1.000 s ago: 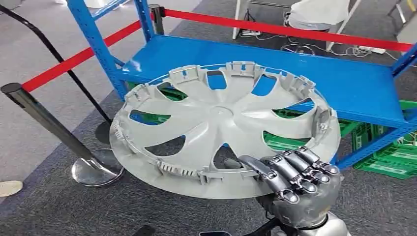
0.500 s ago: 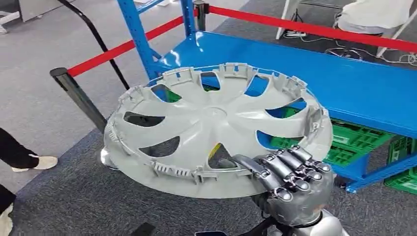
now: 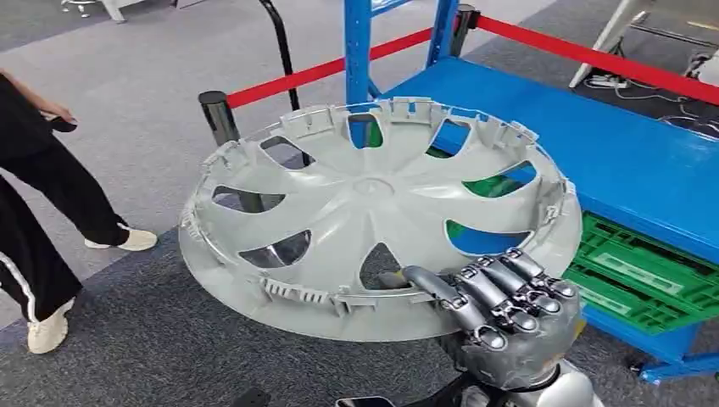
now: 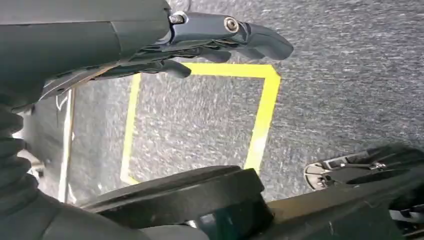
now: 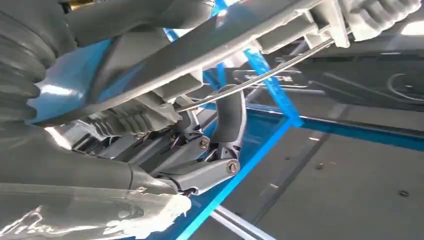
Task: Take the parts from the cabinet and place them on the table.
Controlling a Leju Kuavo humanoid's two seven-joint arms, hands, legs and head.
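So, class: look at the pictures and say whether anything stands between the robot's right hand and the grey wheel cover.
Nothing does. The right hand already grips the wheel cover at its near rim, fingers curled over the edge, holding it above the carpet beside the blue shelf.

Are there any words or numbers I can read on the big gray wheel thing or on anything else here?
No readable words or numbers in these pictures.
Wheel cover, held by the right robot hand: a small raised mark at its centre, too faint to read.
Green crates: no label that can be made out.
Yellow floor tape: plain lines, no writing.
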